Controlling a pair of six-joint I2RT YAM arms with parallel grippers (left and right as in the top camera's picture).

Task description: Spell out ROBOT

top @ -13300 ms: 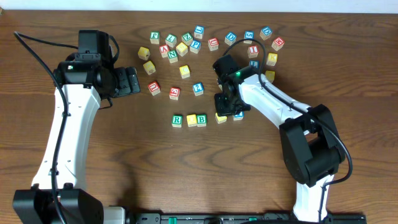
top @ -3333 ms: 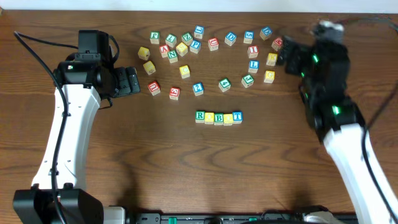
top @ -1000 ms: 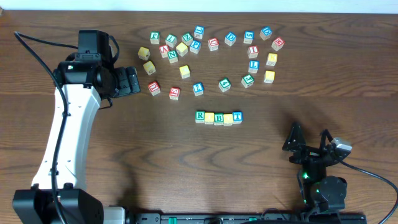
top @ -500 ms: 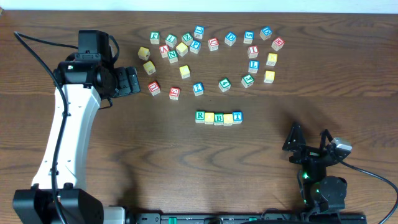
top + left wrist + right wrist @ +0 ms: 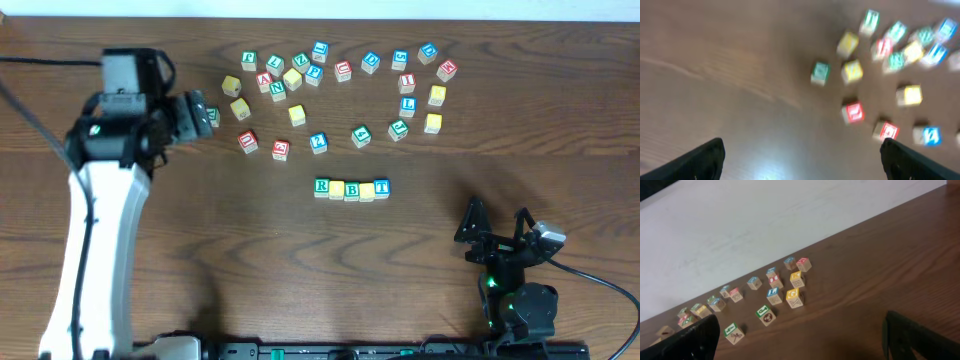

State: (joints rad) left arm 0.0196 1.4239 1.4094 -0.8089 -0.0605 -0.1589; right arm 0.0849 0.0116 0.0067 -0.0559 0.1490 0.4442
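Observation:
The ROBOT cubes stand in one tight row at mid-table in the overhead view: green-edged R (image 5: 322,186), a yellow one (image 5: 337,189), green-edged B (image 5: 352,190), a second yellow one (image 5: 367,189) and blue-edged T (image 5: 381,186). Neither gripper touches them. My left gripper (image 5: 197,115) hovers far to their upper left, open and empty; its wrist view, blurred, shows the left gripper (image 5: 802,165) spread wide over bare wood. My right gripper (image 5: 497,222) rests open near the front right edge; in its wrist view the right gripper (image 5: 800,342) holds nothing. The row is out of both wrist views.
Several loose letter cubes lie scattered along the back of the table (image 5: 150,270), from a yellow cube (image 5: 231,85) across to a red one (image 5: 446,69). A green cube (image 5: 212,117) sits right beside my left gripper. A white wall (image 5: 765,225) backs the table.
My left arm has swung left and slightly toward the back, uncovering a green cube beside its gripper. The right arm has moved away to the front right, and the row of cubes has closed up.

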